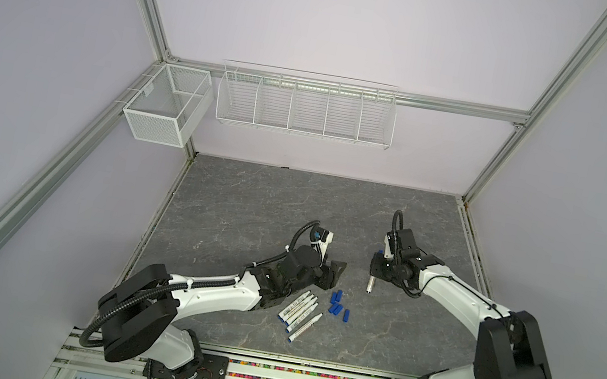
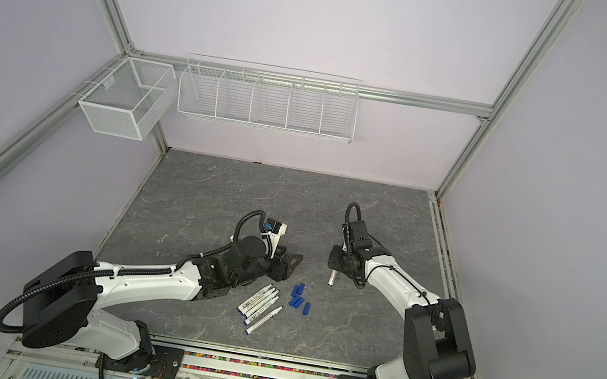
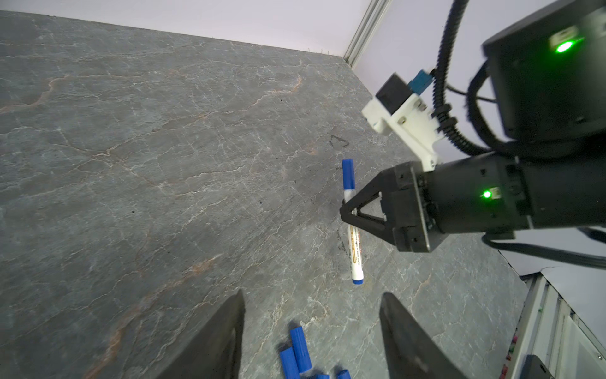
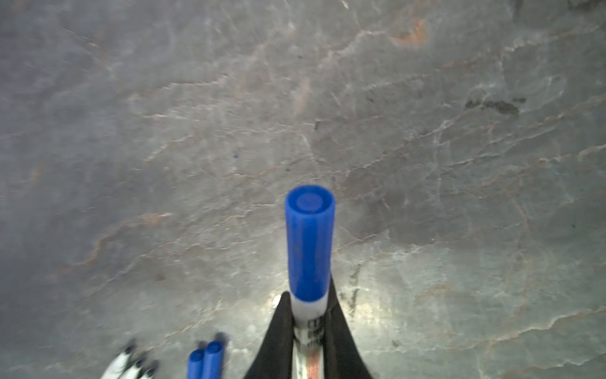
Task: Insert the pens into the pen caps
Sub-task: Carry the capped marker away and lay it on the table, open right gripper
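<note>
In a top view the right gripper [image 1: 374, 272], clamped on the capped pen [image 1: 370, 286], hangs past the loose caps [image 1: 334, 309]; the left wrist view shows the left gripper [image 3: 313, 293], jaws apart and empty, by them; the right wrist view shows the cap [image 4: 308, 242] snug, so I would lay it gently away from them.

looks like 5 loose pens [image 1: 294, 305], 5 loose caps [image 1: 334, 310], 1 capped pen [image 3: 353, 242], 2 baskets [image 1: 305, 115], 2 arms [image 1: 216, 293]

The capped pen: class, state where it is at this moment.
In a top view, the capped pen hangs right of centre, clamped in the right gripper, beyond the loose pen caps.
</note>
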You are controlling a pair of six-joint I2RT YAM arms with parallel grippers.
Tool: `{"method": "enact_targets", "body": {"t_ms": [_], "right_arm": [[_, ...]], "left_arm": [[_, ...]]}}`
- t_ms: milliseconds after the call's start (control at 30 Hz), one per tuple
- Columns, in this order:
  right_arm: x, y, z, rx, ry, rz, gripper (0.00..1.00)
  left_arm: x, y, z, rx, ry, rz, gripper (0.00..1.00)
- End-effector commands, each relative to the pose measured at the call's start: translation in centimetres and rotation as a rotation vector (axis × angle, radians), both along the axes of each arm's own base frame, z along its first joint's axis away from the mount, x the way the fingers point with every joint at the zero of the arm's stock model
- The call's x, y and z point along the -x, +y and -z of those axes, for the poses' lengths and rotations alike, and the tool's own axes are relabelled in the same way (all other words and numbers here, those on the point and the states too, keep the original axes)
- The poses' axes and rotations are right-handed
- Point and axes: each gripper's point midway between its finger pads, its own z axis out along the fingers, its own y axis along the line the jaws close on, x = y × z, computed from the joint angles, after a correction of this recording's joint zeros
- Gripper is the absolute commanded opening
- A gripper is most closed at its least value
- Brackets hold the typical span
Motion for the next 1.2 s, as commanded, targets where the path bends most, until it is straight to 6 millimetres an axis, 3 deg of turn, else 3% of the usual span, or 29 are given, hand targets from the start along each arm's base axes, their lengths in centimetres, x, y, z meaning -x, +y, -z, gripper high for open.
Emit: {"method": "enact_targets", "body": {"t_ms": [0,333,500,700,967,1167], "right_arm": [[-0.9,-1.2,0.7,0.067,0.010,0.001,0.13],[-1.7,-1.3,3.9,0.100,0.088,-0.015,0.18],[-1.5,-1.2,4.1,0.090,0.095,-0.009,0.35],[-1.3,-1.0,3.2,0.052,0.070,0.002,0.48],[-1.2,-0.9,1.4,0.022,0.012,0.000,0.54],[-1.7,-1.3,-2.8,-0.003,-0.146,0.017,0.54]], "left_arm": [[-0.5,0.0,-0.5,-0.004,0.003,-0.035,0.65],[-0.6,0.6,-0.2,-0.016,0.005,-0.059,0.65],[-0.6,0.6,-0.1,-0.022,0.011,-0.059,0.66],[-0.6,0.7,0.0,-0.026,0.012,-0.060,0.66],[-0.5,0.9,0.4,-0.045,0.017,-0.065,0.67],[0.3,3.8,2.0,-0.174,0.045,-0.100,0.68]]}}
